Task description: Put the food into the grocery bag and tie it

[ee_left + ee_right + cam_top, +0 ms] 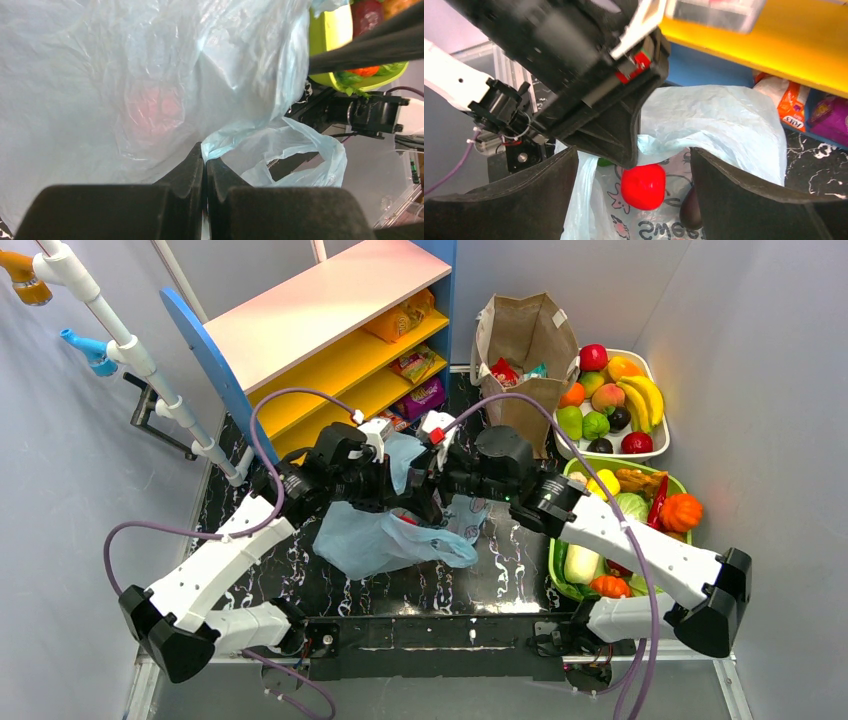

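The tall pink-topped shelf unit with yellow shelves and blue sides (320,310) fills the far left of your dark marbled bench (500,580). Your left arm (215,570) rises from its near-left base and angles inward, wrist turned toward the centre. Your right arm (650,550) mirrors it from the near right, so both wrists meet just in front of the shelf unit.

Under them lies the thin translucent light-blue plastic grocery bag (370,540), crumpled at mid-bench, with one loop handle hanging free in the left wrist view. On the right arm's side stand a lime-green tub of plastic vegetables (556,570), which the forearm crosses, a white tray of plastic fruit (664,435) and a stiff brown paper bag (525,340).

The left tool (204,155) is clenched on a fold of the grocery bag. The right tool (631,155) is spread wide, gripping nothing, its fingers either side of the left tool's tip.

The bag's own printed plastic shows at the bag's right edge. A glossy red item (642,186) shows against it.
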`<state>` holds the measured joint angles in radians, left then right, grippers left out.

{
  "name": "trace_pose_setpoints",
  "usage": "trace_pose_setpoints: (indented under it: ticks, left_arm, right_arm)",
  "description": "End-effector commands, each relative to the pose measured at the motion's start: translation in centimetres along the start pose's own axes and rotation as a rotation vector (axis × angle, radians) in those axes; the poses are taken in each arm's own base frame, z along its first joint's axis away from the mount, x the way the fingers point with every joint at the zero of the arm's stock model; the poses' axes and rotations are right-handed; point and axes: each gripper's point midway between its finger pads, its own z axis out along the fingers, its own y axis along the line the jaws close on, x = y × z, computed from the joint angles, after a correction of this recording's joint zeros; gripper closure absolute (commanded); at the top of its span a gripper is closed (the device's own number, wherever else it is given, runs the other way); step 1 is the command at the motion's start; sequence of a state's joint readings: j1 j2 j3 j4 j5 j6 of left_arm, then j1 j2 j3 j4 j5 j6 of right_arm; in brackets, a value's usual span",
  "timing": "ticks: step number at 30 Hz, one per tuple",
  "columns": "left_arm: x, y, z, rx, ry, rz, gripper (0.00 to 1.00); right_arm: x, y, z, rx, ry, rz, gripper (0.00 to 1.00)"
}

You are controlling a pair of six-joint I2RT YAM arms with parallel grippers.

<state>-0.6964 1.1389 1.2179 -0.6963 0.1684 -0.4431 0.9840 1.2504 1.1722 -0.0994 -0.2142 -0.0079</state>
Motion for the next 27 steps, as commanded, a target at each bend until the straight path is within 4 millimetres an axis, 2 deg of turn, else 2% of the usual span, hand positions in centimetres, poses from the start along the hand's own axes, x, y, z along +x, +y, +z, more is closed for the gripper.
trace_pose_setpoints:
  ticks: [1,7,11,15,20,24,27]
  left_arm:
    - [0.9,0.3,-0.3,-0.017,0.044,0.024,1.00]
    - [0.4,0.1,-0.8,-0.017,0.032,0.033,1.00]
    - [0.4,0.0,-1.2,-0.016,0.030,0.033,1.00]
    - [0.6,0.3,-1.5,-0.026,0.029,0.037,1.00]
    - [0.5,0.4,-2.0,-0.036,0.019,0.042,1.00]
    - [0.6,0.7,-2.3,-0.046,0.014,0.048,1.00]
    - [0.6,1.0,-2.5,-0.065,0.009,0.054,1.00]
  right_arm:
    - [-4.2,-0.2,-1.6,0.039,-0.125,-0.004,0.12]
    - [-4.6,-2.3,-2.4,0.180,-0.147,0.069,0.12]
    - [-5.8,-4.8,-3.0,0.326,-0.110,0.090,0.12]
    - [-6.2,-8.3,-4.5,0.531,-0.042,0.120,0.11]
    - [-6.2,-12.3,-7.4,0.672,-0.021,0.250,0.12]
    - [-6.4,-16.3,-11.3,0.800,-0.059,0.400,0.15]
    - [-6.0,-18.8,-13.9,0.868,-0.082,0.449,0.17]
